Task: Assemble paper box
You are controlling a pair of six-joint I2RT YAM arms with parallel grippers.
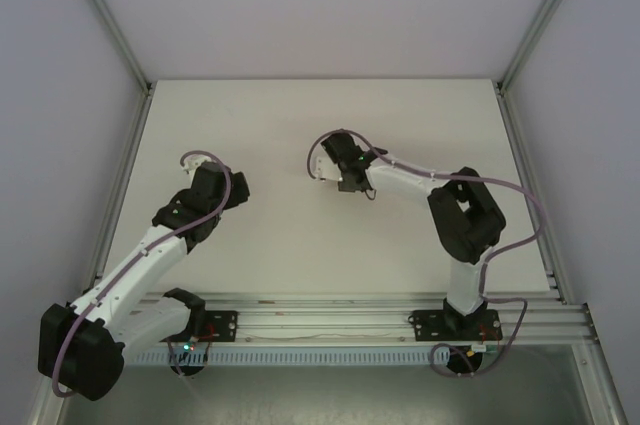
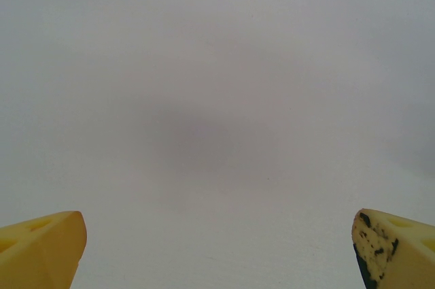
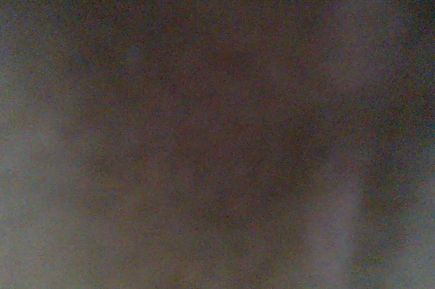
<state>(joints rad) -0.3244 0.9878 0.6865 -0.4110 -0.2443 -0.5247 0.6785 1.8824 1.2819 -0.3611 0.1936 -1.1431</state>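
Note:
The brown paper box is out of view. My left gripper (image 2: 217, 255) hangs over the bare white table (image 2: 217, 98), open, its yellow fingertips (image 2: 44, 248) far apart with nothing between them. From above, the left gripper (image 1: 228, 188) sits left of the table's middle. My right gripper (image 1: 335, 173) points down at the table near the centre, its head hiding the fingers. The right wrist view is dark and blurred, with no shape to make out.
The white table (image 1: 300, 115) is bounded by grey walls and aluminium frame posts (image 1: 110, 25). A metal rail (image 1: 320, 320) carrying both arm bases runs along the near edge. Cables loop off the right arm (image 1: 530, 215).

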